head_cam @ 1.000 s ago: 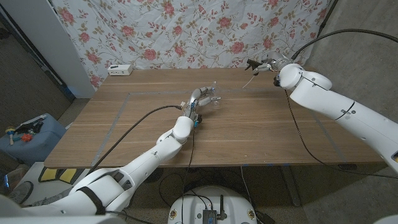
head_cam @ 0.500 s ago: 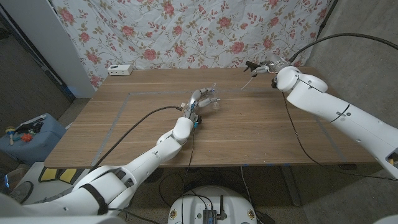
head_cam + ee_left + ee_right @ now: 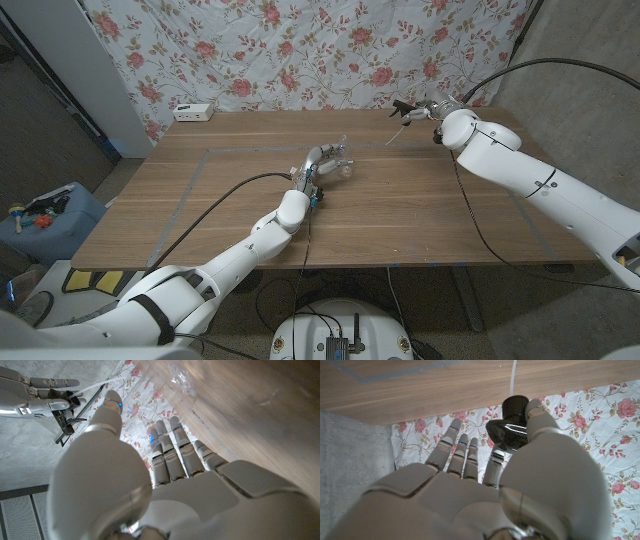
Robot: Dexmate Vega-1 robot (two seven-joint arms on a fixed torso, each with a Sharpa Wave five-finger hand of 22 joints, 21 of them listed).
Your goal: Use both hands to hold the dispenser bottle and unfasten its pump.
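Two hands over the wooden table [image 3: 220, 200], floral cloth [image 3: 300, 50] behind: left hand [image 3: 322, 163] grips the clear bottle [image 3: 341, 168], right hand [image 3: 425, 108] pinches the black pump [image 3: 512, 422].

Your head camera looks down from above over the wooden table [image 3: 400, 215] toward the flowered cloth [image 3: 300, 50]. Each wrist camera sits close behind its own hand, turned upside down, and both share that cloth and the tabletop.

Clear bottle [image 3: 200, 395] blurred, cut off at frame edge; pump [image 3: 512, 422] partly hidden behind right robot hand [image 3: 485, 495].
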